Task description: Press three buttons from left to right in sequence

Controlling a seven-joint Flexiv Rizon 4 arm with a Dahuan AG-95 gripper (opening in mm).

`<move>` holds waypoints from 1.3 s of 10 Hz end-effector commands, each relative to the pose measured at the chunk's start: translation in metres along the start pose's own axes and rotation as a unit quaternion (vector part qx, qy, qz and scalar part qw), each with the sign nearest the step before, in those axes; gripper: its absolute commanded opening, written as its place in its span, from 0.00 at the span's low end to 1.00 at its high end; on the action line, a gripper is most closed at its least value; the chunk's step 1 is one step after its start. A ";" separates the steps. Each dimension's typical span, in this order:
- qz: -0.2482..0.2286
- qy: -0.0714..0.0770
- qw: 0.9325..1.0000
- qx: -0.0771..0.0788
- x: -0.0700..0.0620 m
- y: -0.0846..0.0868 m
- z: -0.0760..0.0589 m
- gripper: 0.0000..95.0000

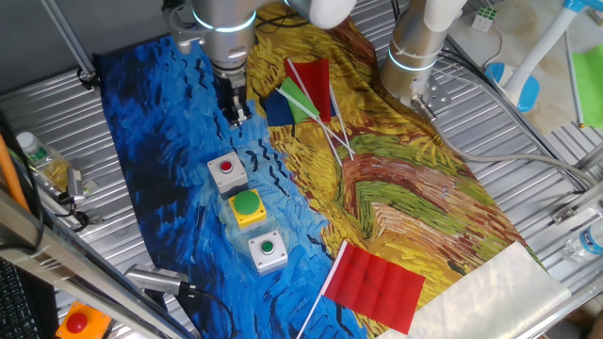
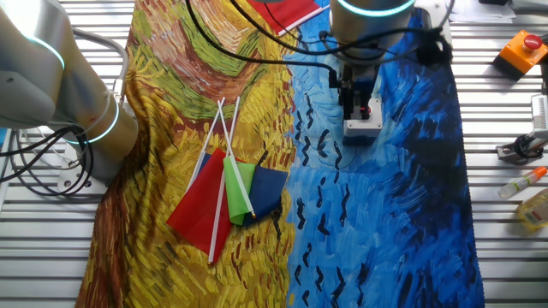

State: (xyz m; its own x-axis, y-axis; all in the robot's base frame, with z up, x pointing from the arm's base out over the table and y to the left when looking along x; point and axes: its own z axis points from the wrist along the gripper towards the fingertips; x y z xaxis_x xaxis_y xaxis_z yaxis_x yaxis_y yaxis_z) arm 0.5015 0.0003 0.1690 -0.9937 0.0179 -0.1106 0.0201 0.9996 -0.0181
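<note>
Three button boxes stand in a row on the blue part of the painted cloth: a grey box with a small red button (image 1: 225,170), a yellow box with a large green button (image 1: 247,206), and a grey box with a small green button (image 1: 268,250). My gripper (image 1: 237,117) points down just beyond the red-button box, above the cloth and apart from the box. In the other fixed view the gripper (image 2: 354,109) stands over the red-button box (image 2: 363,128) and hides the other two boxes. No view shows a gap or contact between the fingertips.
Red, green and blue flags (image 1: 303,92) lie beside the gripper, and a red flag (image 1: 377,283) lies near the front. A second arm's base (image 1: 415,52) stands on the cloth's far side. An orange box with a red button (image 1: 77,322) and a bottle (image 1: 42,156) sit off the cloth.
</note>
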 end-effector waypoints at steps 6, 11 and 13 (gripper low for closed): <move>-0.009 0.000 1.000 -0.001 -0.005 -0.004 -0.007 0.00; -0.025 0.006 1.000 0.003 -0.029 0.004 -0.014 0.00; -0.028 0.005 1.000 0.001 -0.029 0.004 -0.015 0.00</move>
State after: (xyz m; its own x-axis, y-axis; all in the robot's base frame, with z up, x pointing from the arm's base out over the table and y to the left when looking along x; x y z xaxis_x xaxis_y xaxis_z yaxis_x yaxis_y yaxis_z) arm 0.5302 0.0039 0.1871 -0.9938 -0.0458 -0.1009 -0.0435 0.9987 -0.0250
